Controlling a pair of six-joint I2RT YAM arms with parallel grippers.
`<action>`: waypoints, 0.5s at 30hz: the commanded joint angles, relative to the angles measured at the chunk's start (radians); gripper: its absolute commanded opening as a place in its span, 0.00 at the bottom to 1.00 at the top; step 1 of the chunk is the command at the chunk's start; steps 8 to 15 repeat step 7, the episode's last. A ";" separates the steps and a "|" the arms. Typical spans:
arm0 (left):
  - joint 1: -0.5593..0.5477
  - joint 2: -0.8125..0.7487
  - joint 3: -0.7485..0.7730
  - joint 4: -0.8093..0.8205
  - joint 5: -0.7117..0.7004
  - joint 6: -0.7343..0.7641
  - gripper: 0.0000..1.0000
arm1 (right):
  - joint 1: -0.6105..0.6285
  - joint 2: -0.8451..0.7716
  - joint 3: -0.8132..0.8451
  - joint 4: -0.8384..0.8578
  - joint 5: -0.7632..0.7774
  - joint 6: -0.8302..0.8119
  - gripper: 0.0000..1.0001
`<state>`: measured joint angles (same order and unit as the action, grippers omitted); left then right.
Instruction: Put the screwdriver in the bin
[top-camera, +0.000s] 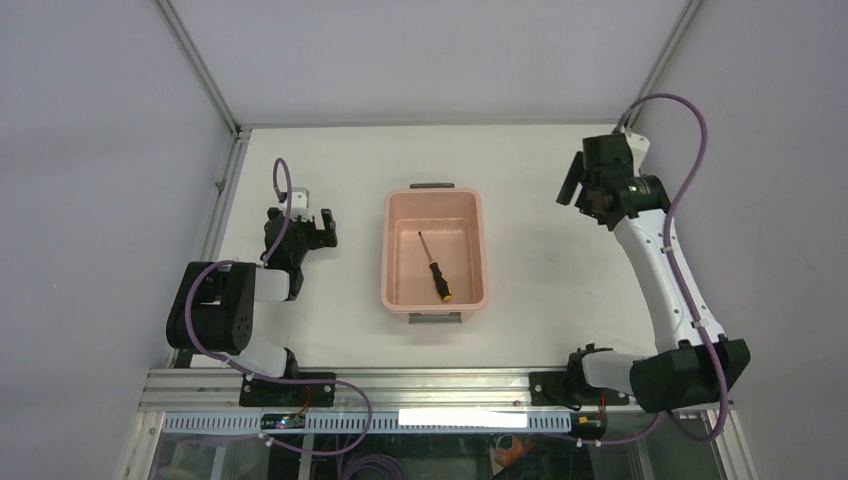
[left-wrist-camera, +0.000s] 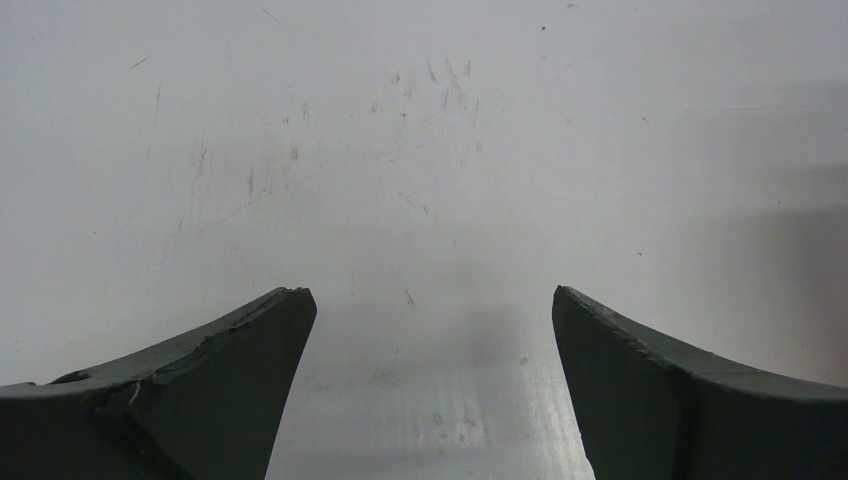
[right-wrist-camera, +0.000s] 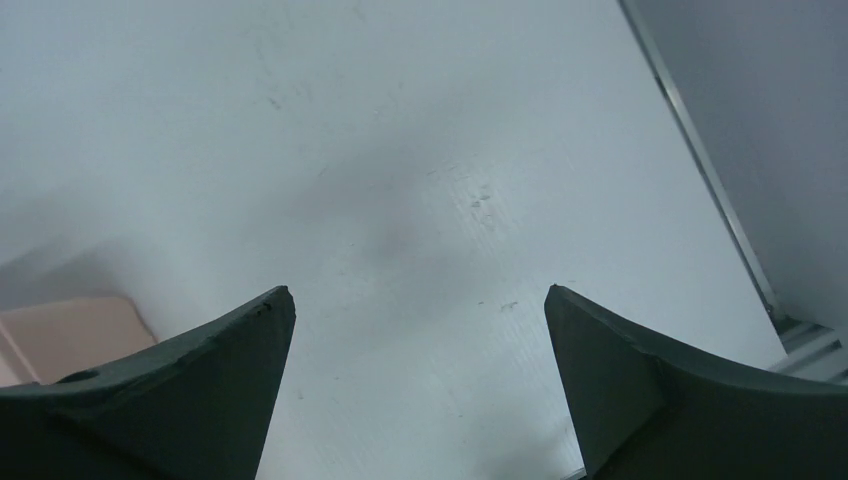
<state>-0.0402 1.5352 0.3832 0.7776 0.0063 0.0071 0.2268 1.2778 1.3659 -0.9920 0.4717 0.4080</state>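
Note:
The salmon-pink bin (top-camera: 478, 250) stands in the middle of the table, a dark grey handle at each short end. The screwdriver (top-camera: 436, 270) lies inside it on the bottom, thin shaft pointing away, black-and-yellow handle toward the near end. My left gripper (top-camera: 318, 226) is open and empty, low over the table left of the bin; its wrist view shows only bare table between the fingers (left-wrist-camera: 240, 370). My right gripper (top-camera: 572, 188) is open and empty, raised to the right of the bin. A corner of the bin (right-wrist-camera: 70, 335) shows at the left of the right wrist view.
A metal frame rail (top-camera: 205, 75) runs along the table's left and back edges, and another rail (right-wrist-camera: 700, 160) along the right edge. Grey enclosure walls stand at the left, back and right. Purple cables loop from both arms.

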 joint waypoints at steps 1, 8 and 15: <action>-0.007 -0.027 0.000 0.026 0.007 -0.016 0.99 | -0.080 -0.090 -0.028 -0.010 0.019 -0.055 0.99; -0.007 -0.029 0.000 0.026 0.007 -0.016 0.99 | -0.087 -0.090 -0.027 -0.015 0.005 -0.062 0.99; -0.007 -0.029 0.000 0.026 0.007 -0.016 0.99 | -0.087 -0.090 -0.027 -0.015 0.005 -0.062 0.99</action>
